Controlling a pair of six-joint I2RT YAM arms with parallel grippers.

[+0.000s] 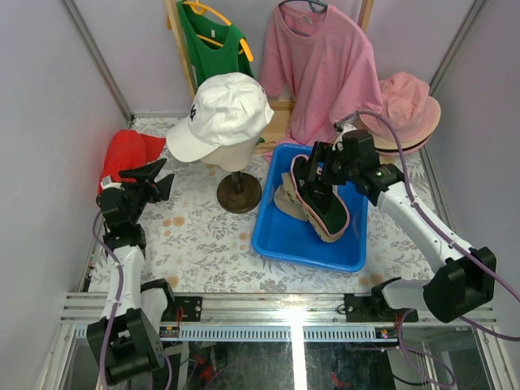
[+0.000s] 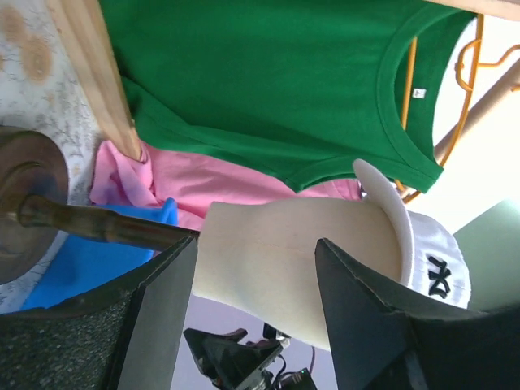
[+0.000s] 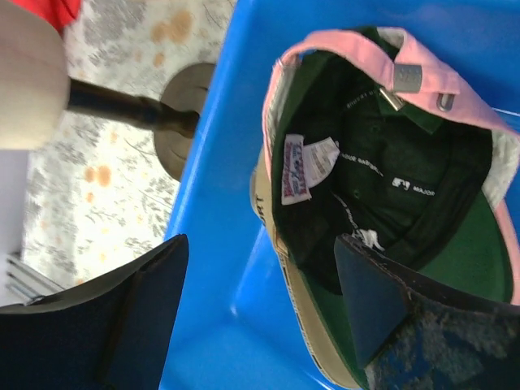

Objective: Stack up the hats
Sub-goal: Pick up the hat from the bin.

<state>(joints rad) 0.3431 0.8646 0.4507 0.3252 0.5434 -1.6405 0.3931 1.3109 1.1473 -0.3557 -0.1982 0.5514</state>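
Table w/ floral cloth fills the top view. Pink tee and green tee hang at the back. Blue bin sits right of centre. Mannequin head on a dark stand is just left of the bin. It wears a white cap, brim pointing left and a bit toward the arms. Pink hats lie piled at far right by the wall, brims flat. Red bundle is at far left. Nested caps lie in the bin, tipped on their side, long axis running diag. from back-left to front-right.

Only the top view shows the pink hats, the red bundle and both arms together. R wrist view alone shows the caps' insides: openings face the cam, tan outer shell, black and dark green inside w/ labels, strap buckle at one end, green underbrim at the other. L wrist view alone gives the head side-on btwn its fingers, plus the green tee's neck tag.

R gripper hovers over the nested caps, fingers spread, nothing pinched. L gripper is beside the red bundle, well apart from the head but aimed at it, fingers spread, empty.
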